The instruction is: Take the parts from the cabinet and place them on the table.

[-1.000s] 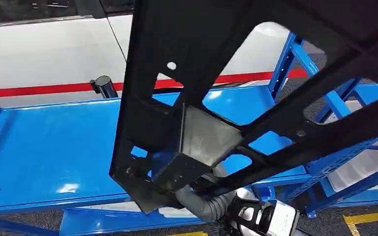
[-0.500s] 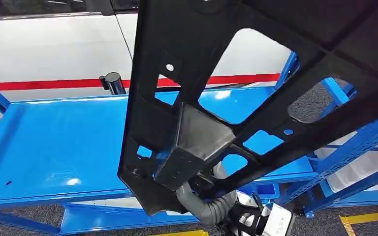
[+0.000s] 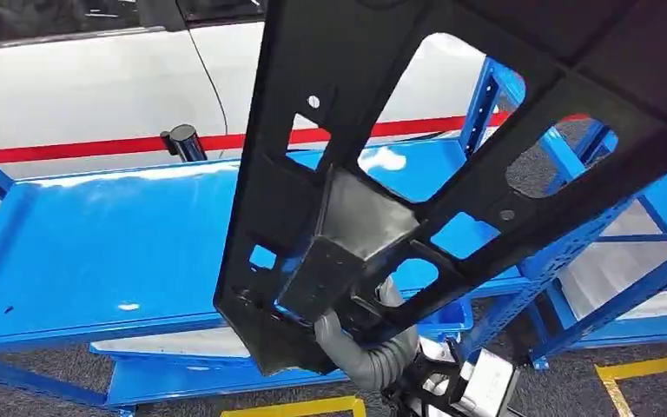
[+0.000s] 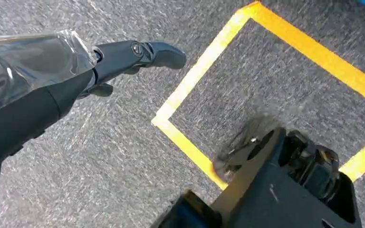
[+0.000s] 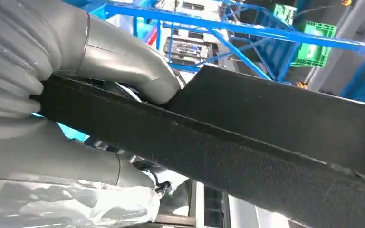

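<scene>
While the right hand (image 3: 360, 334) stays clamped on the lower edge of the black perforated panel (image 3: 452, 148), the head view has swung: the blue surface (image 3: 95, 243) now sits a little higher in the left half, with the panel raised above it across centre and upper right. Set-down is still to come. The left hand (image 4: 123, 59) hangs empty, fingers loose, over grey floor (image 4: 100, 156).

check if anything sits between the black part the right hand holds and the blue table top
Nothing visible does. The black part, gripped at its lower end by the right hand, hangs over the blue table, whose visible top looks bare. The stretch right under the part is hidden.
</scene>
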Available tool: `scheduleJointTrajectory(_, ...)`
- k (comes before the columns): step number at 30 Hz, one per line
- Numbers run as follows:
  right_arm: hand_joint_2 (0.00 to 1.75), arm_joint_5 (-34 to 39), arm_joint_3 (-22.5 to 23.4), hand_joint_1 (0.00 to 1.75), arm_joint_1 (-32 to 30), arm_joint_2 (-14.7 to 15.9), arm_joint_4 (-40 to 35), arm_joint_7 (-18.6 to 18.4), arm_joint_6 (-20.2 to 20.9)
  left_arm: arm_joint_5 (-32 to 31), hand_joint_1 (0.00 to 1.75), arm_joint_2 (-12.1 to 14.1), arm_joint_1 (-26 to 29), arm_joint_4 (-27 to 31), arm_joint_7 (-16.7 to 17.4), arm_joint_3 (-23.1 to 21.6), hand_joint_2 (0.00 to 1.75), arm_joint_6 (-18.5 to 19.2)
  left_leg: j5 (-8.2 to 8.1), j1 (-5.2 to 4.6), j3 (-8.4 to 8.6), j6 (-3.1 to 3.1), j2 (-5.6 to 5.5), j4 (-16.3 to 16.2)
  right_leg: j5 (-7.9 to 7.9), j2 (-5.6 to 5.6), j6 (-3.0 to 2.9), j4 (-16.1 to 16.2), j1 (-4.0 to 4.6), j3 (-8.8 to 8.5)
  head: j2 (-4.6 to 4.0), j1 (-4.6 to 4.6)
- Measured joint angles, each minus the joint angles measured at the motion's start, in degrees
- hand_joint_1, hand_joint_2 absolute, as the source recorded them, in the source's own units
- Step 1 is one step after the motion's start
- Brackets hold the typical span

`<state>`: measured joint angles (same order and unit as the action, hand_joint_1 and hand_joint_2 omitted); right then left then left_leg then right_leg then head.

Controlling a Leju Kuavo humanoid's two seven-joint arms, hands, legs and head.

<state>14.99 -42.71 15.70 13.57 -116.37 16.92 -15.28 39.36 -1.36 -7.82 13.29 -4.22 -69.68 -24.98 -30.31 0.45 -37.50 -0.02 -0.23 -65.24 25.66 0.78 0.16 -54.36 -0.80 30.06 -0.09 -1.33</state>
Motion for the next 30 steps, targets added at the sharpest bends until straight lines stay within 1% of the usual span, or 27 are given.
scheduleJointTrajectory(1,1.75,0.0,0.0,1.75,-0.1,0.0,0.0,0.0,-0.3,0.0,0.0,0.0,-0.2,0.0,0.0,0.0,1.75,0.0,-2.5,0.0,-1.3,-0.18,0.0,-5.0,-0.55,-0.01,-0.06,0.0,0.13,0.72,0.0,0.0)
scheduleJointTrajectory(2,1.75,0.0,0.0,1.75,-0.1,0.0,0.0,0.0,-0.5,0.0,0.0,0.0,-0.4,0.0,0.0,0.1,1.75,0.2,-3.29,0.0,-1.63,-0.25,0.01,-7.9,-1.04,-0.01,-0.07,-0.1,0.2,1.36,0.0,-0.02)
scheduleJointTrajectory(3,1.75,-0.1,0.0,1.75,-0.1,0.0,0.0,0.0,-0.7,-0.1,0.0,0.0,-0.4,0.0,0.1,0.1,1.75,0.2,-2.65,-0.01,-0.89,-0.18,0.0,-8.3,-1.51,0.02,-0.04,-0.1,0.26,2.0,0.0,-0.02)
scheduleJointTrajectory(4,1.75,-0.2,0.0,1.75,-0.1,0.0,0.0,0.0,-0.9,-0.1,0.0,0.0,-0.3,0.0,0.1,0.1,1.75,0.3,-0.95,-0.02,1.13,0.02,0.0,-6.1,-2.0,0.08,-0.01,-0.1,0.32,2.64,0.0,-0.02)
scheduleJointTrajectory(6,1.75,-0.4,0.0,1.75,-0.1,0.0,0.0,0.0,-1.0,-0.1,0.0,0.0,0.0,0.0,0.2,0.1,1.75,0.6,2.69,-0.13,7.78,0.82,-0.06,3.9,-2.96,0.34,0.27,-0.1,0.47,3.67,0.0,-0.02)
scheduleJointTrajectory(7,1.75,-0.5,0.0,1.75,-0.1,0.0,0.0,0.1,-1.0,-0.1,0.0,0.0,0.0,0.0,0.3,0.0,1.75,0.6,2.77,-0.36,11.42,1.43,-0.31,9.4,-3.38,0.36,0.43,-0.1,0.43,3.99,0.0,-0.02)
scheduleJointTrajectory(8,1.75,-0.5,0.1,1.75,0.0,0.0,0.0,0.1,-1.0,-0.2,0.0,0.1,0.0,0.0,0.3,0.1,1.75,0.6,1.94,-0.72,13.24,1.87,-0.34,13.2,-3.76,0.32,0.83,-0.1,0.71,4.39,0.0,-0.02)
scheduleJointTrajectory(10,1.75,-0.6,0.2,1.75,0.0,0.0,0.0,0.2,-1.2,-0.2,0.0,0.0,0.1,0.0,0.3,0.1,1.75,0.6,2.51,-1.07,12.44,2.14,-0.31,12.9,-4.74,0.21,1.44,0.2,0.38,4.52,0.0,-0.07)
scheduleJointTrajectory(11,1.75,-0.7,0.2,1.75,0.0,0.0,0.0,0.2,-1.3,-0.2,0.0,0.0,0.2,0.0,0.3,0.0,1.75,0.7,2.88,-1.2,12.16,2.55,-0.26,12.8,-5.26,0.23,1.81,0.3,0.32,4.59,0.0,-0.11)
scheduleJointTrajectory(12,1.75,-0.7,0.2,1.75,-0.1,0.0,0.0,0.3,-1.5,-0.2,0.0,-0.1,0.3,0.0,0.3,0.0,1.75,0.7,3.89,-0.54,11.73,3.18,0.06,13.5,-5.21,0.24,2.17,0.3,0.51,4.93,0.0,-0.04)
scheduleJointTrajectory(13,1.75,-0.7,0.3,1.75,-0.1,0.0,0.0,0.4,-1.6,-0.2,0.0,-0.1,0.3,0.0,0.4,0.0,1.75,0.7,4.64,-0.6,11.16,3.47,0.22,13.5,-3.14,0.07,2.33,-0.8,0.22,5.78,0.0,-0.09)
scheduleJointTrajectory(14,1.75,-0.7,0.3,1.75,-0.1,0.0,0.0,0.4,-1.7,-0.2,0.0,0.0,0.3,0.0,0.5,0.1,1.75,0.7,5.2,-0.57,10.36,4.07,0.33,13.5,0.45,-0.08,2.43,-3.7,0.19,6.89,0.0,-0.22)
scheduleJointTrajectory(15,1.75,-0.7,0.3,1.75,-0.1,0.0,0.0,0.5,-1.7,-0.2,0.0,0.0,0.3,0.0,0.5,0.0,1.75,0.7,5.79,-0.6,9.66,4.19,0.4,13.5,3.99,-0.21,2.61,-8.1,0.0,8.2,0.0,-0.24)
scheduleJointTrajectory(16,1.75,-0.7,0.3,1.75,-0.1,0.0,0.0,0.5,-1.8,-0.2,0.0,0.0,0.3,0.0,0.5,0.0,1.75,0.8,6.43,-0.6,8.84,4.2,0.49,13.4,6.86,-0.21,2.86,-13.1,-0.01,9.58,0.0,-0.24)
scheduleJointTrajectory(17,1.75,-0.7,0.3,1.75,-0.2,0.0,0.0,0.5,-1.8,-0.2,0.0,-0.1,0.4,0.0,0.5,0.0,1.75,0.8,7.05,-0.62,7.99,4.16,0.61,13.4,7.97,-0.21,3.09,-17.2,-0.02,10.41,0.0,-0.24)
scheduleJointTrajectory(18,1.75,-0.6,0.3,1.75,-0.2,0.0,0.0,0.5,-1.8,-0.2,0.0,-0.1,0.4,0.0,0.5,0.0,1.75,0.8,7.67,-0.6,7.18,4.06,0.73,13.3,7.19,-0.22,3.23,-19.0,-0.04,10.19,0.0,-0.24)
scheduleJointTrajectory(19,1.75,-0.7,0.3,1.75,-0.3,0.1,0.0,0.5,-1.8,-0.2,0.0,-0.1,0.4,0.0,0.5,0.0,1.75,0.8,8.27,-0.56,6.37,3.94,0.84,13.2,5.09,-0.24,3.34,-18.2,-0.07,8.68,0.0,-0.26)
scheduleJointTrajectory(20,1.75,-0.7,0.3,1.75,-0.2,0.1,0.0,0.5,-1.8,-0.2,0.0,-0.1,0.2,0.0,0.5,0.1,1.75,0.8,8.74,-0.48,5.61,3.76,0.85,13.1,2.79,-0.31,3.37,-15.2,-0.11,6.2,0.0,-0.24)
scheduleJointTrajectory(21,1.75,-0.7,0.3,1.75,-0.2,0.1,0.0,0.5,-1.9,-0.2,0.0,-0.1,0.2,0.0,0.5,0.1,1.75,0.8,9.12,-0.41,4.86,3.55,0.85,12.7,1.19,-0.43,3.45,-10.7,-0.19,2.78,0.0,-0.26)
scheduleJointTrajectory(22,1.75,-0.7,0.3,1.75,-0.1,0.1,0.0,0.5,-1.9,-0.2,0.0,-0.1,0.1,0.0,0.5,0.1,1.75,0.8,9.4,-0.45,4.4,3.26,0.84,12.2,1.27,-0.69,3.49,-5.0,-0.32,-1.43,0.0,-0.26)
scheduleJointTrajectory(23,1.75,-0.7,0.3,1.75,0.1,0.0,0.0,0.5,-1.9,-0.2,0.0,-0.1,0.0,0.0,0.5,0.1,1.75,0.8,9.54,-0.83,3.79,3.0,0.8,11.6,2.89,-0.8,3.37,0.3,-0.07,-4.93,0.0,-0.39)
scheduleJointTrajectory(24,1.75,-0.6,0.3,1.75,0.1,0.1,0.0,0.7,-1.9,-0.3,0.0,-0.1,0.0,0.0,0.5,0.1,1.75,0.8,9.97,-0.85,3.6,2.59,0.84,11.4,3.68,-0.62,2.64,1.6,0.06,-5.44,0.0,-0.26)
scheduleJointTrajectory(26,1.75,-0.6,0.3,1.75,0.0,0.1,0.0,0.7,-1.9,-0.3,0.0,-0.1,0.0,0.0,0.5,0.1,1.75,0.8,10.87,-0.7,3.36,1.89,0.92,11.4,3.29,-0.57,2.02,1.0,0.32,-4.62,0.0,-0.3)
scheduleJointTrajectory(27,1.75,-0.6,0.3,1.75,0.0,0.1,0.0,0.7,-1.9,-0.3,0.0,-0.1,0.0,0.0,0.5,0.1,1.75,0.8,11.13,-0.62,3.03,1.51,0.9,11.3,2.74,-0.65,1.24,1.2,0.14,-4.16,0.0,-0.35)
scheduleJointTrajectory(28,1.75,-0.5,0.3,1.75,0.0,0.0,0.0,0.7,-1.9,-0.3,0.0,-0.1,0.0,0.0,0.5,0.1,1.75,0.8,9.54,-0.16,2.57,1.17,0.75,10.4,2.13,-0.85,0.76,1.2,-0.03,-3.74,0.0,-0.33)
scheduleJointTrajectory(29,1.75,-0.5,0.3,1.75,0.0,0.0,0.0,0.7,-1.9,-0.2,0.0,-0.1,-0.1,0.0,0.5,0.1,1.75,0.8,6.0,-0.16,1.63,0.73,0.75,7.8,1.52,-0.77,0.24,1.2,-0.03,-2.98,0.0,-0.26)
scheduleJointTrajectory(30,1.75,-0.3,0.3,1.75,0.0,0.0,0.0,0.7,-1.9,-0.2,0.0,-0.1,-0.2,0.0,0.5,0.1,1.75,0.7,2.11,-0.08,0.36,0.41,0.75,3.4,0.85,-0.73,0.15,1.2,-0.01,-2.19,0.0,-0.24)
